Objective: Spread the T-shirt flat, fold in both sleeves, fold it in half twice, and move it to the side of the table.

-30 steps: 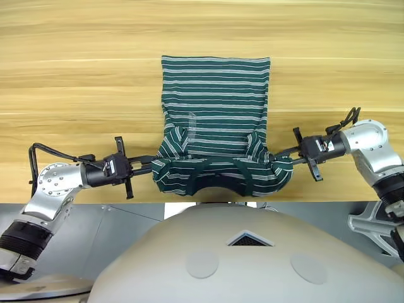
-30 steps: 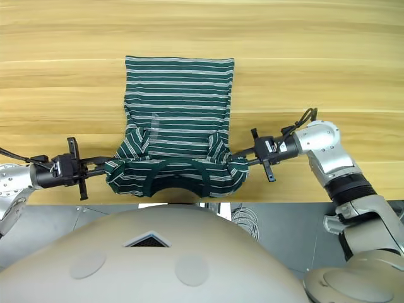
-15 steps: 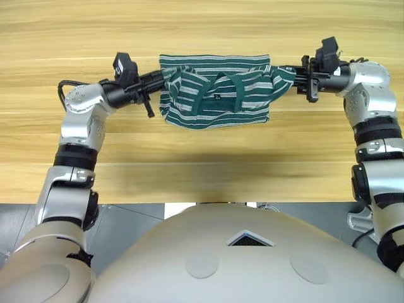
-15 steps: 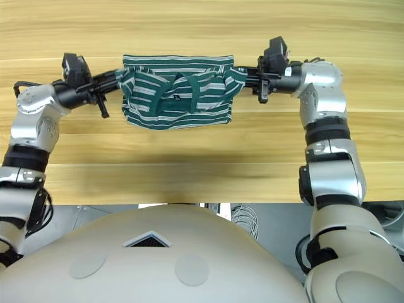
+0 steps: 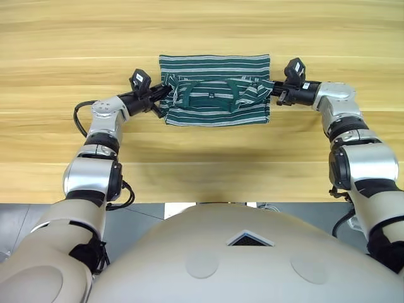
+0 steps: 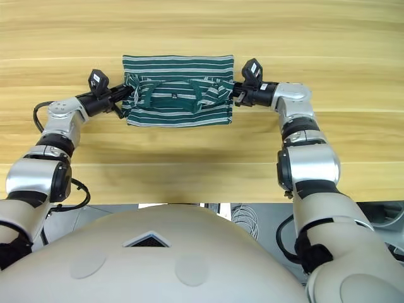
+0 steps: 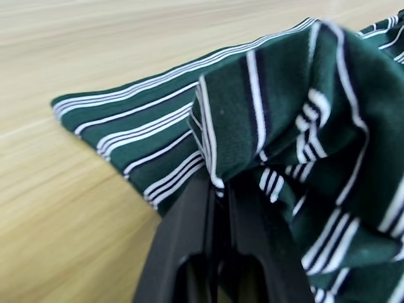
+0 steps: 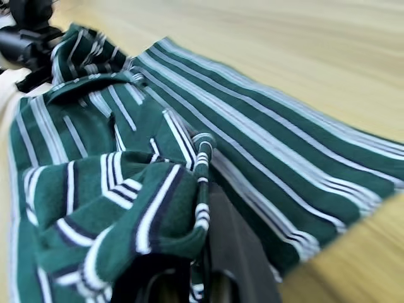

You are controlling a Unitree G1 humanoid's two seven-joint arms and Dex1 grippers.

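The green, white-striped T-shirt (image 5: pixel 214 63) lies folded in half across the far middle of the wooden table (image 5: pixel 202 158). Its collar end rests bunched on top of the hem half. My left gripper (image 5: pixel 163 93) is shut on the top layer's left corner, low over the cloth. At the opposite corner my right gripper (image 5: pixel 273 91) is shut on the fabric too. The left wrist view has striped cloth pinched between my black fingers (image 7: pixel 189 227). Fabric is also draped over my right gripper (image 8: pixel 208 196) in the right wrist view.
Bare wood surrounds the shirt on every side, with wide room to its left and right. The table's near edge (image 5: pixel 202 202) runs just in front of me.
Both grippers carried the shirt's near end up and away over the far half, then lowered it. The shirt went from spread long to folded in half.
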